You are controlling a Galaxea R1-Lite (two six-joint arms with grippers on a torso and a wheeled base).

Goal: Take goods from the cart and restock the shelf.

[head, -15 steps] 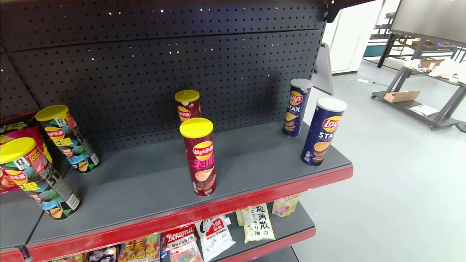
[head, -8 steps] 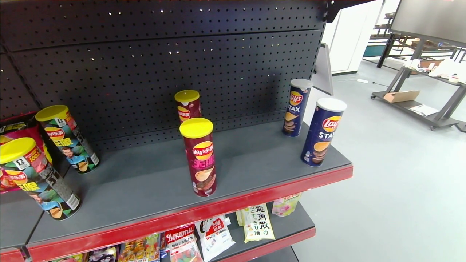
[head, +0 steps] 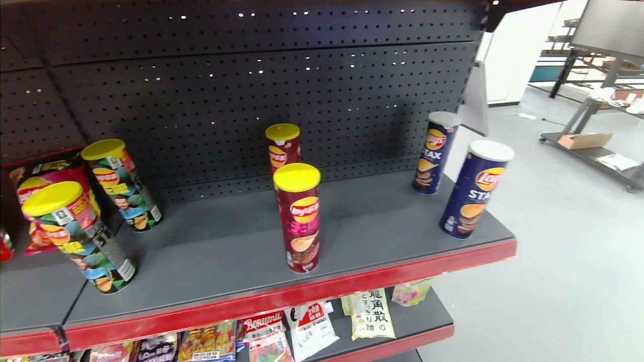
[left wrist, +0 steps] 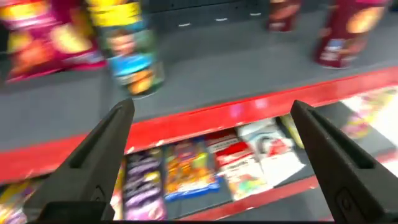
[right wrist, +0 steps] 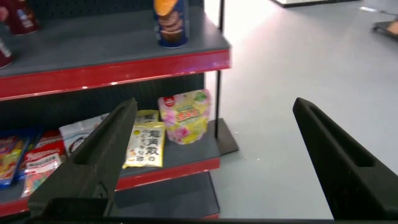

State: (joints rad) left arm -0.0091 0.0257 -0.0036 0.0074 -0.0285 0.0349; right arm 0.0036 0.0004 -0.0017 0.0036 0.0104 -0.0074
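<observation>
In the head view we see the shelf (head: 216,251) with a maroon can (head: 298,216) at its front edge, its twin (head: 283,146) at 12 o'clock behind it, and blue cans (head: 475,188) toward 3 o'clock (both white-lidded). In the left wrist view we see the left gripper (left wrist: 211,107) spread wide and empty, facing the shelf's red lip. In the right wrist view our right gripper (right wrist: 214,102) likewise gapes empty.

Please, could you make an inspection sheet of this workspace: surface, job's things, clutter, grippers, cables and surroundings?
Surface: grey shelf with a red front edge, largely bare.
Job's things: six chip cans standing in pairs: patterned cans left, maroon cans centre, navy cans right.
Clutter: pink bag beside the left cans.
Grippers: left gripper and right gripper open, holding nothing.
Cables: nothing seen.
Surroundings: snack bags on the lower shelf; trolley far right.
</observation>
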